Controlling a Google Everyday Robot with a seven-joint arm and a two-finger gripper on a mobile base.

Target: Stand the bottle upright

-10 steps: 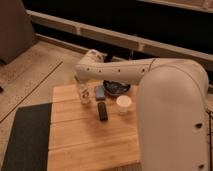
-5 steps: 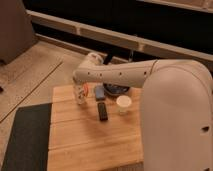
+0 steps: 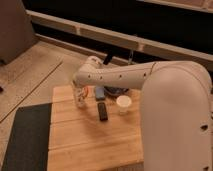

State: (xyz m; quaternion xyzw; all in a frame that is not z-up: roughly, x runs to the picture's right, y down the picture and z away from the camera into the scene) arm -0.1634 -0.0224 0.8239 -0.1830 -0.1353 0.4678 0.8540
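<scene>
The bottle is a small whitish, translucent thing with a reddish mark, near the back left corner of the wooden table. It looks roughly upright, though its top is hidden under my arm. My gripper slants down from the white arm's end onto the bottle's top; the wrist covers the rest of it.
A flat black bar lies right of the bottle, with a short white cup further right. A blue object and a dark bowl sit behind them. A black mat borders the table's left side.
The arm's end has shifted a little to the left over the last second, and the bottle under it has shifted left with it.
</scene>
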